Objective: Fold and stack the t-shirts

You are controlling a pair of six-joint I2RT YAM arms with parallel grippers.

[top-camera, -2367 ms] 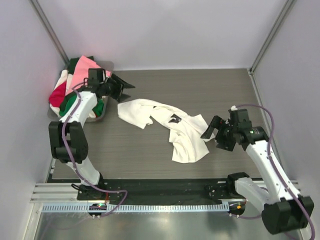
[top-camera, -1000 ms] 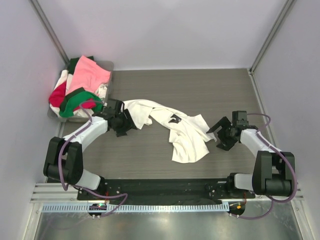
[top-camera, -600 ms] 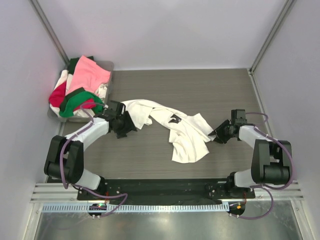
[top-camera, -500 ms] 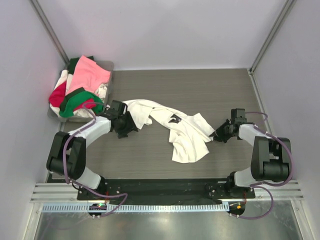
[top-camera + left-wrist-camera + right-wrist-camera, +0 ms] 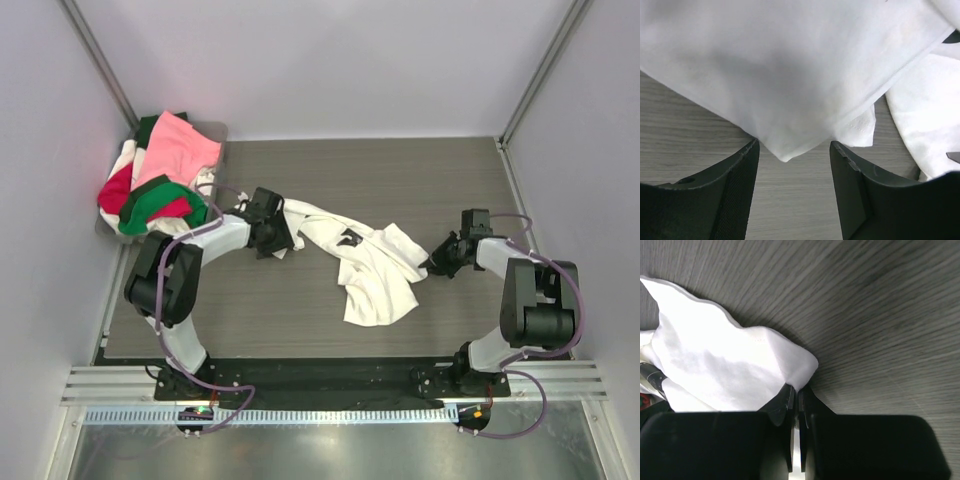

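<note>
While the left pincer [image 5: 793, 146] gapes, the white t-shirt [image 5: 790, 75] pokes between.

A soft white cotton t-shirt [image 5: 805, 75] fills the upper view, lying rumpled on the grey wood-grain table [image 5: 685, 130]. One pointed corner of it lies between the left gripper [image 5: 792, 150]'s two black fingers [image 5: 735, 190], which stand wide apart on either side of it.

The tabletop [image 5: 400, 180] is a grey board with a wood grain. A crumpled white t-shirt [image 5: 375, 275] sprawls across its middle, running from left of centre toward the right and bunching nearer the front edge. A shallow grey tray [image 5: 216, 131] sits in the far left corner.
</note>
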